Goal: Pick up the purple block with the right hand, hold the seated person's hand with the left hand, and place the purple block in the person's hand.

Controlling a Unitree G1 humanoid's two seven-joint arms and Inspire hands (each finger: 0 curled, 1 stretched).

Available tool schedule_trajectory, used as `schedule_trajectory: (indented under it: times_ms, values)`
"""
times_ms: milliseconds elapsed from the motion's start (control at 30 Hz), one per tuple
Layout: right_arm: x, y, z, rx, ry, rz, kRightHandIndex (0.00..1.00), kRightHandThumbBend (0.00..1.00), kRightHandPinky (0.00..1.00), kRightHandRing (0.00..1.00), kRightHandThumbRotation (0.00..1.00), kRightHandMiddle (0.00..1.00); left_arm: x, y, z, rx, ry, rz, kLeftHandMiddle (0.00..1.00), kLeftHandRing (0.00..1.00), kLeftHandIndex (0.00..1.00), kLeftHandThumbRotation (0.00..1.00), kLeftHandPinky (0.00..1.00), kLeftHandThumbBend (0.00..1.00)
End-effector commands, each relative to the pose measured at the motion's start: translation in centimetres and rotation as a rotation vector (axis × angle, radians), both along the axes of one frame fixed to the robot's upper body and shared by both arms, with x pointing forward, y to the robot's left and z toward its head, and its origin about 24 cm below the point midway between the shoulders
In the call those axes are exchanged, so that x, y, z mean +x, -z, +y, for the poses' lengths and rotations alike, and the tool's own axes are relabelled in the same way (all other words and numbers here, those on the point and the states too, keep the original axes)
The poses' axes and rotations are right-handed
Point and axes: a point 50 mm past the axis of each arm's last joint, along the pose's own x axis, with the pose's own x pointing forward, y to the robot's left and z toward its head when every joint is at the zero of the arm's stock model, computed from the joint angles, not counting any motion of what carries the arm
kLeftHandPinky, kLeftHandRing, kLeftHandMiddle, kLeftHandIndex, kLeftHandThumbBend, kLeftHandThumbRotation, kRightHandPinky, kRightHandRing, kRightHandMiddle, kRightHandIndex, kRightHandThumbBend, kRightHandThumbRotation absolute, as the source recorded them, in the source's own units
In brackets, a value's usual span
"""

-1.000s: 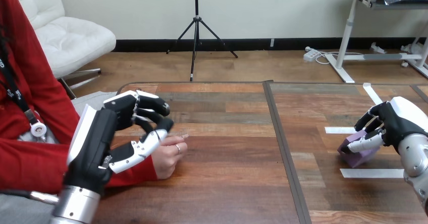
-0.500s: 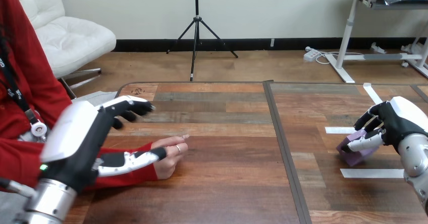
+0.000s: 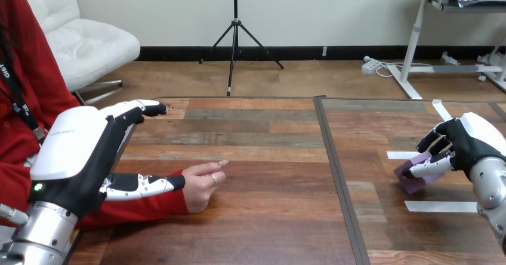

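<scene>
Purple block point(image 3: 413, 180) is tilted at the frame's right edge with the right hand point(image 3: 471, 142) curled around it, low at the tabletop point(image 3: 268, 217). At lower left the person's hand point(image 3: 201, 186) rests on the wood. The left hand point(image 3: 77, 151) is over its red sleeve, fingers straight and apart.

Your left hand point(image 3: 74, 151) is spread, fingers straight, thumb out; your right hand point(image 3: 471, 139), far right, has fingers and thumb curled round the block point(image 3: 413, 180).
</scene>
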Motion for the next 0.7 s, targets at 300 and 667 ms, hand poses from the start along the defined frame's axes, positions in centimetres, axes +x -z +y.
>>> schedule_trajectory:
  times_ms: [300,667]
  values:
    - [1.9,-2.7,1.1,0.021,-0.051,-0.121,0.51,0.77,0.48,0.49,0.0,0.53,0.8,-0.9,-0.6,0.091,0.001,0.018,0.81,0.8,0.8,0.31,0.74,1.0]
    - [1.9,-2.6,1.3,0.034,-0.059,-0.122,0.5,0.77,0.46,0.48,0.0,0.52,2.4,0.0,-0.6,0.187,0.002,0.144,0.84,0.82,0.83,0.31,0.77,1.0]
